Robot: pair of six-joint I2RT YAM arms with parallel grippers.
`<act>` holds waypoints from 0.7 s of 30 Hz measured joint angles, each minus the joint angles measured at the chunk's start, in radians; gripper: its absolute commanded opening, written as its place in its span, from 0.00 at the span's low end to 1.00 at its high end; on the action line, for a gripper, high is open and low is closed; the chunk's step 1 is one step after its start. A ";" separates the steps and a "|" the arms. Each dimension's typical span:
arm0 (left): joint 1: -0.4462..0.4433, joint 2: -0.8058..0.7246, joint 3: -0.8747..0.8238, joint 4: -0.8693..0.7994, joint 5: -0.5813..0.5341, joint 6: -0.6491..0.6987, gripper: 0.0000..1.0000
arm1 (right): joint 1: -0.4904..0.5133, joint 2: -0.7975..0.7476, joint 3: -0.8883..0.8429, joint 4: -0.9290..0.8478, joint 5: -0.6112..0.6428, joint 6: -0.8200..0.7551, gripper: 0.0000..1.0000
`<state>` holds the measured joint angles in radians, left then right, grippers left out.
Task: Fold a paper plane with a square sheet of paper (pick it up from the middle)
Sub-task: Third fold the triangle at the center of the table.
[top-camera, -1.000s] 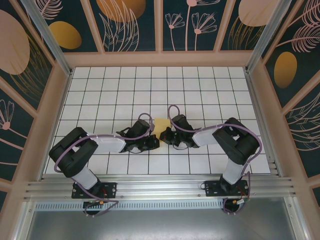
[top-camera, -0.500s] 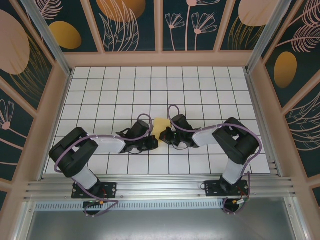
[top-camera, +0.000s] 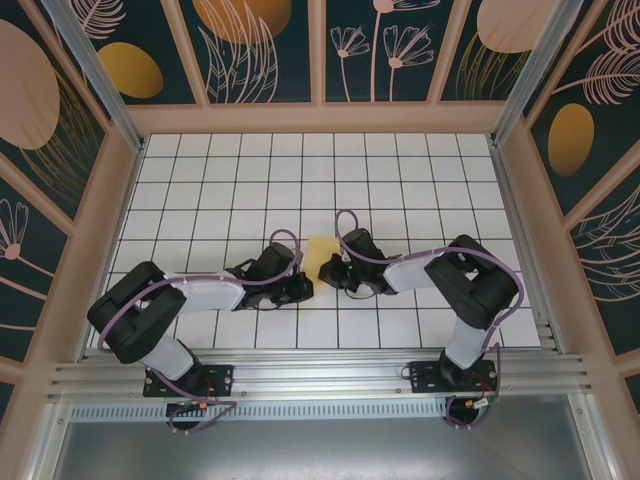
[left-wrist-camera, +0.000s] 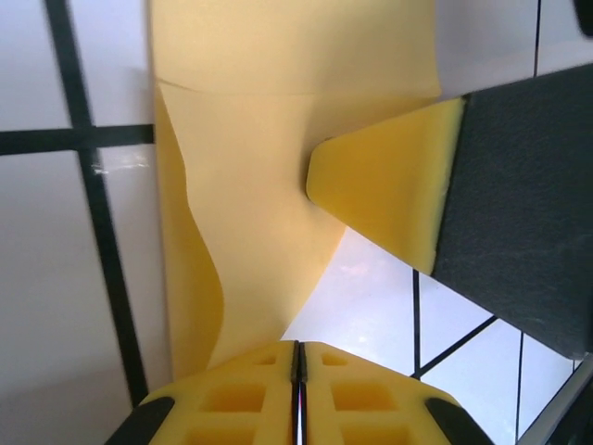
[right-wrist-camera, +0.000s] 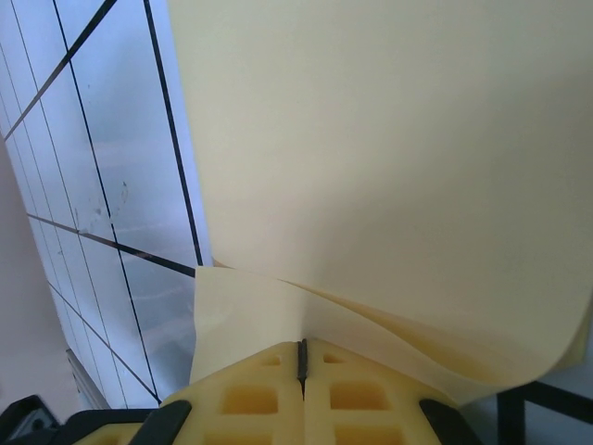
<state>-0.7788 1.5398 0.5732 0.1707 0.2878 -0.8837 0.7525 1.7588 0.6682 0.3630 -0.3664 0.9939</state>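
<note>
Where the two arms met near the middle of the table [top-camera: 420,180], the yellow paper sheet [top-camera: 322,252] sat between their tips, a small pale patch on the white grid. The left gripper [top-camera: 306,283] lay at about 7 o'clock from it and the right gripper [top-camera: 330,270] at about 4 o'clock, both close against its near edge. In the left wrist view the sheet [left-wrist-camera: 269,176] ran up toward 12 o'clock from the left gripper [left-wrist-camera: 298,371], whose yellow pads were pressed together with only a thin seam between them; the paper's curled lower edge reached those pads and passed under the left one, outside the seam. A crease crossed the sheet near the top, and one yellow pad [left-wrist-camera: 384,185] of the other gripper lay against the paper at 3 o'clock. In the right wrist view the right gripper [right-wrist-camera: 302,366] had its pads closed tight, with layers of the sheet [right-wrist-camera: 389,158] coming out of the seam and spreading toward 12 and 1 o'clock. The black grid lines showed at 9 o'clock of the paper.
</note>
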 measured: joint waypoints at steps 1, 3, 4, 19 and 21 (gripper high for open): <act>0.000 -0.024 -0.002 -0.012 -0.013 0.001 0.15 | 0.000 0.000 0.000 0.000 0.000 0.000 0.04; 0.000 -0.079 -0.007 -0.027 -0.035 0.000 0.17 | 0.000 0.001 0.001 0.000 0.001 0.000 0.04; 0.000 -0.107 -0.008 -0.031 -0.043 0.000 0.18 | 0.000 0.001 0.001 0.000 0.001 0.000 0.04; 0.000 -0.009 0.005 0.001 0.008 -0.004 0.16 | 0.002 0.000 0.004 -0.003 0.002 0.001 0.04; 0.000 0.008 0.013 0.000 0.004 -0.004 0.16 | 0.002 0.000 0.004 -0.003 0.002 0.001 0.04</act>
<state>-0.7792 1.5478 0.5861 0.1711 0.2916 -0.8875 0.7540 1.7588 0.6724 0.3595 -0.3641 0.9947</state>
